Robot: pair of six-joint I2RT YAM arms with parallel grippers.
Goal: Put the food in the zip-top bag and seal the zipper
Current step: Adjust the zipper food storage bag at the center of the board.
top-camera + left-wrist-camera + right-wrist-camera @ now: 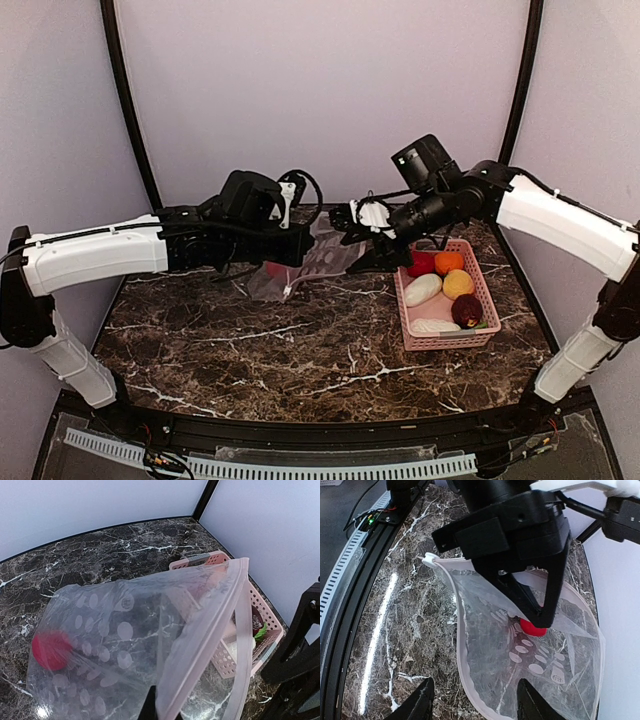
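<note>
My left gripper (297,247) (161,711) is shut on the mouth edge of the clear dotted zip-top bag (320,255) (115,645) (530,670) and holds it up off the table with the mouth open. The whitish-pink zipper (200,645) (461,665) runs along that edge. One red ball (50,650) (532,628) lies inside the bag. My right gripper (365,238) (475,706) is open and empty, just over the bag's mouth. The other food sits in the pink basket (408,310): a red ball (421,263), an orange (449,261), a yellow (458,283), a maroon (466,310) and two white pieces (422,289).
The pink lattice basket stands at the right of the dark marble table (300,350), close under the right arm, and shows behind the bag in the left wrist view (260,610). Pale walls with black corner posts (130,110) close in the back and sides.
</note>
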